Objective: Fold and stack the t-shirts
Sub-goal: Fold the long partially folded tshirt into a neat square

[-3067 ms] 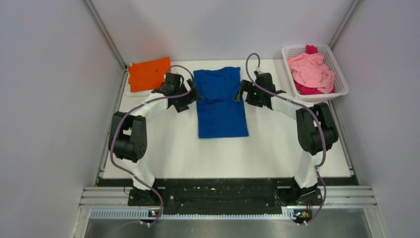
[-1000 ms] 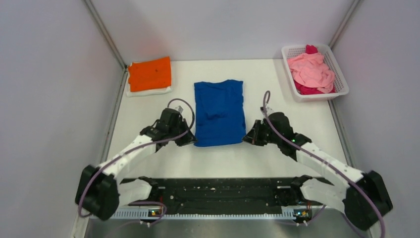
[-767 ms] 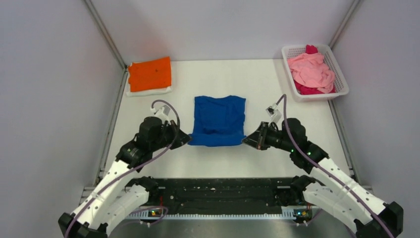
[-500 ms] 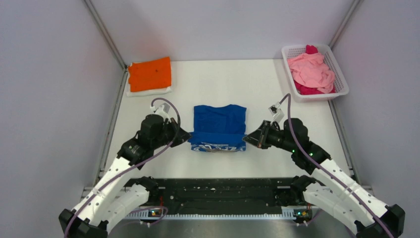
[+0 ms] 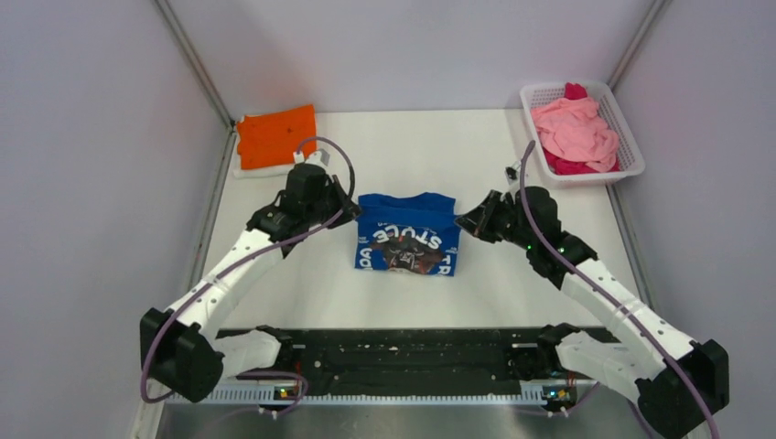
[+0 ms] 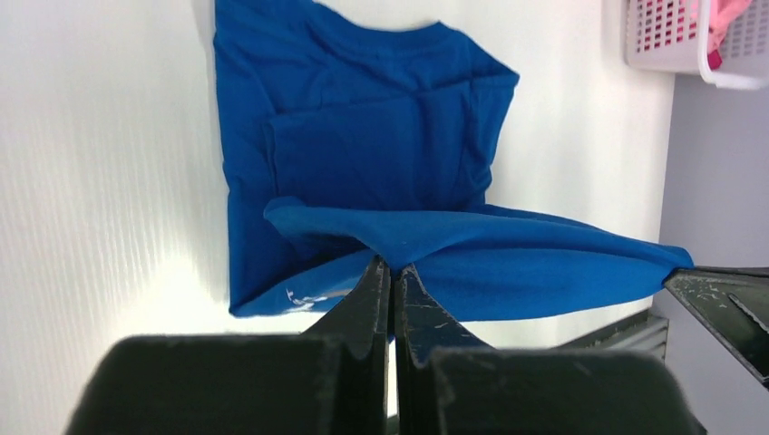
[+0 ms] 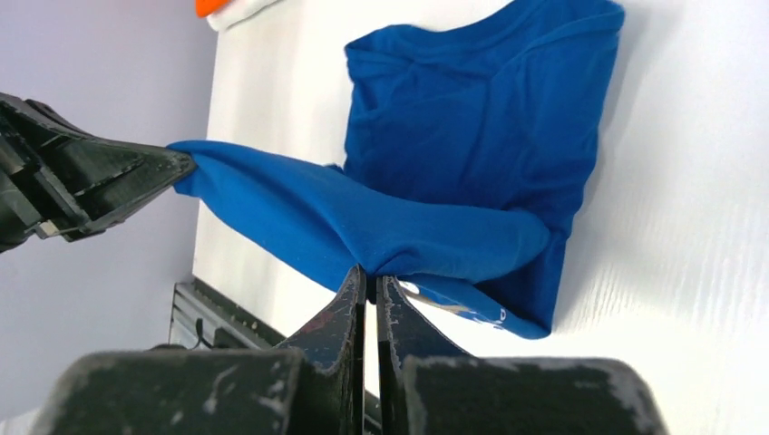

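Left gripper (image 5: 348, 212) and right gripper (image 5: 467, 220) each clench one end of the blue t-shirt's (image 5: 407, 247) raised edge, stretched crosswise between them. Its flat collar half lies on the table (image 5: 311, 283) just beyond both.

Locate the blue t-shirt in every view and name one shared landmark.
Top external: blue t-shirt at centre.
Left wrist: blue t-shirt upper middle, its edge in the left claw.
Right wrist: blue t-shirt top centre, its edge in the right claw.
Shared landmark: its white lettering.
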